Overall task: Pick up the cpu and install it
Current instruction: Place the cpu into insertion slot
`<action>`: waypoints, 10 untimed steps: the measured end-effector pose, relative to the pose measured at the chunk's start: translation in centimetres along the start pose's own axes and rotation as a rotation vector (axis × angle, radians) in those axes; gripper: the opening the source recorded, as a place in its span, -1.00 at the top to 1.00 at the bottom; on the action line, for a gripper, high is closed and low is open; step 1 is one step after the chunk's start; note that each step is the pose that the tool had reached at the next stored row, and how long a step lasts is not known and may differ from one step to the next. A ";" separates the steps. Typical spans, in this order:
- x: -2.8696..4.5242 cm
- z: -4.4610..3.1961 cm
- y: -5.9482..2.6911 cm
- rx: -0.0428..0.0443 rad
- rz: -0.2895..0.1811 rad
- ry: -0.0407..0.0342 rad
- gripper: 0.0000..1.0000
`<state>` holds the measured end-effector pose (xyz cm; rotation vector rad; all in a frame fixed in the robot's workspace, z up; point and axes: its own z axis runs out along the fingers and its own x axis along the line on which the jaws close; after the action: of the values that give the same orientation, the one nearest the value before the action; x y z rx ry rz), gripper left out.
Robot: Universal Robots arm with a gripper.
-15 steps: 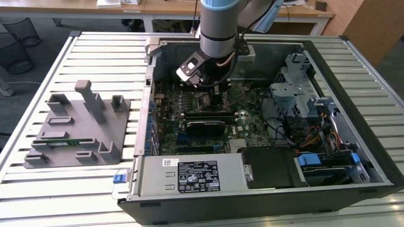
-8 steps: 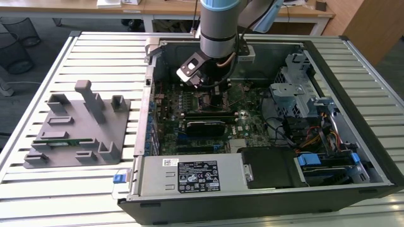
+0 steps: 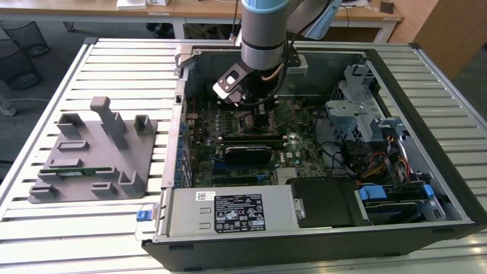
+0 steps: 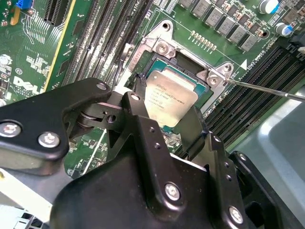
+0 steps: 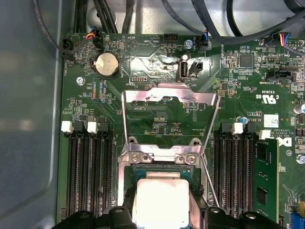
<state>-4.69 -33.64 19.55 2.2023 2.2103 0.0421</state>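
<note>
The cpu point(image 4: 170, 95), a flat square chip with a silver-grey top, sits at the open socket point(image 4: 164, 47) of the motherboard point(image 3: 297, 128). It also shows bright in the first wrist view, cpu point(image 5: 160, 200). My gripper point(image 4: 167, 112) has its black fingers point(image 4: 136, 102) around opposite edges of the chip, not yet shut on it. In the first wrist view the gripper point(image 5: 162, 212) flanks the chip closely. Whether the chip rests fully in the socket I cannot tell. In the exterior view the gripper point(image 3: 243, 103) hangs low inside the open computer case.
The socket's metal load plate point(image 5: 169, 102) stands flipped open, its thin lever point(image 4: 267, 88) sticking out to one side. Memory slots point(image 5: 88, 167) flank the socket. A grey holder tray point(image 3: 95, 154) with a green memory stick point(image 3: 74, 170) lies at the exterior view's left. The case walls point(image 3: 449, 188) enclose the board.
</note>
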 end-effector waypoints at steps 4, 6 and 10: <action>0.00 -0.06 0.00 -0.0001 0.000 0.0002 -0.42; 0.00 -0.18 0.01 -0.0001 0.000 0.0000 -0.54; 0.00 -0.50 0.02 0.0000 0.000 -0.0001 -0.54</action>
<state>-4.69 -33.65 20.05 2.2023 2.2101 0.0419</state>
